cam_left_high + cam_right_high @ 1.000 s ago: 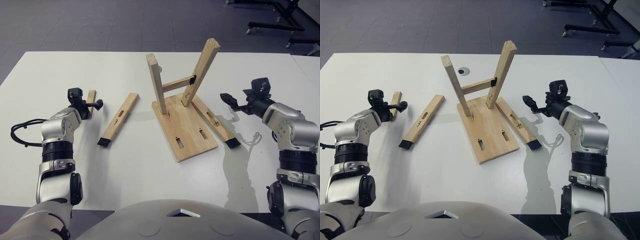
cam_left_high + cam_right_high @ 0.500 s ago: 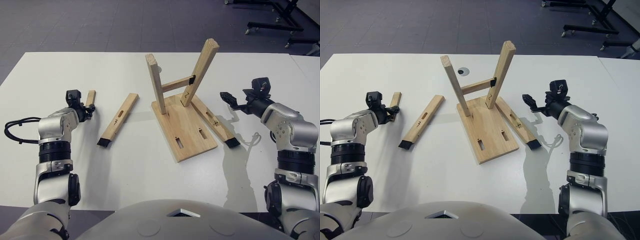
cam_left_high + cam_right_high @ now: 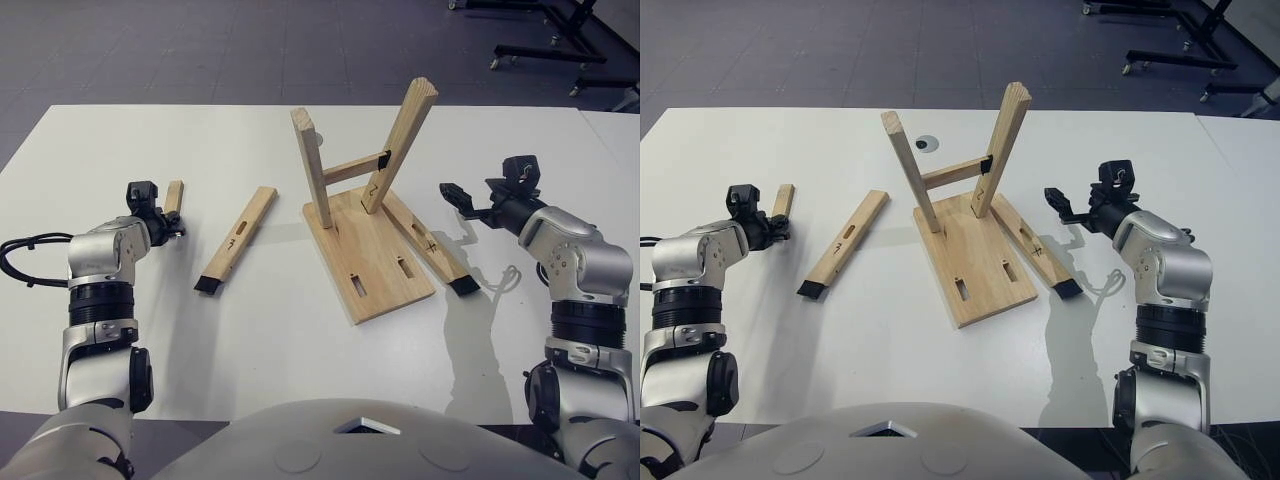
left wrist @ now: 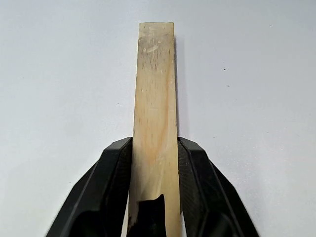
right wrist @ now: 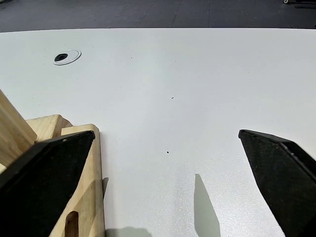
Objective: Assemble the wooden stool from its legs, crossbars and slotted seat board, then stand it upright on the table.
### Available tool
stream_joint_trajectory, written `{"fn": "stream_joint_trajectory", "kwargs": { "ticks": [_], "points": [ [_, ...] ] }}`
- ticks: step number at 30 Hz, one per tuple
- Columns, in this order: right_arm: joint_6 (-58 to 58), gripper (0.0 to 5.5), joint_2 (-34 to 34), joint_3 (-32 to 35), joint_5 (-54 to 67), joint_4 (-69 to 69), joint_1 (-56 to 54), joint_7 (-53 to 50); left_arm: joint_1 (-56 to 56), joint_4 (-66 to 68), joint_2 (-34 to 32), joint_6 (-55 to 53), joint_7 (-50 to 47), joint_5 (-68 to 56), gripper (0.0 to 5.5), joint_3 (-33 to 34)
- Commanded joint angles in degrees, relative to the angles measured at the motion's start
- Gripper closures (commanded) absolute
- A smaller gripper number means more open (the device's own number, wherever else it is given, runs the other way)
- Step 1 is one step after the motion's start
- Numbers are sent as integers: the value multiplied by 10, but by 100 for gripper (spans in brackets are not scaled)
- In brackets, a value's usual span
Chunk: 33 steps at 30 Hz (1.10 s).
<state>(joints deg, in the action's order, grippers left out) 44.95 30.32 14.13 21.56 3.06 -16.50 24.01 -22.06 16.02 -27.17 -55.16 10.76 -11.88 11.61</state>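
Note:
The slotted seat board (image 3: 372,262) lies flat mid-table, with two legs (image 3: 312,165) (image 3: 402,135) standing up from it and a crossbar (image 3: 352,168) joining them. One loose leg (image 3: 238,238) lies to its left; another loose leg (image 3: 432,245) lies against its right edge. At the far left a short crossbar (image 4: 155,84) lies on the table, with my left gripper (image 4: 154,148) shut on its near end. My right gripper (image 3: 475,195) stands open above the table, right of the right-hand loose leg, nothing between its fingers (image 5: 44,168).
The white table (image 3: 280,340) has free room in front of the board and along the near edge. A round cable grommet (image 3: 928,143) sits at the back centre. A black cable (image 3: 25,255) loops off the left edge.
My left gripper has gone from open beside the short crossbar to shut on it, and the arm with the crossbar has shifted slightly left. The right arm has barely moved.

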Motion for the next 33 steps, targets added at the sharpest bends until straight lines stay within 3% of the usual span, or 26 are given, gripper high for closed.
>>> {"fn": "stream_joint_trajectory", "kwargs": {
  "ticks": [1, 15, 27, 33],
  "points": [
    [5, 10, -3, 6, 4, -3, -8, -4, 9, 13, 5, -11, 8, 1, 423, -3],
    [-12, 10, -5, 5, 0, 35, -55, -5, -167, -105, -43, -36, 26, -77, 423, 96],
    [-114, 10, -99, -31, -33, 153, -174, -58, -190, -283, -7, -129, 9, -153, 423, 104],
    [-181, 10, -67, -33, -56, 291, -230, -11, -179, -278, -8, -131, 11, -169, 423, 111]
  ]
}}
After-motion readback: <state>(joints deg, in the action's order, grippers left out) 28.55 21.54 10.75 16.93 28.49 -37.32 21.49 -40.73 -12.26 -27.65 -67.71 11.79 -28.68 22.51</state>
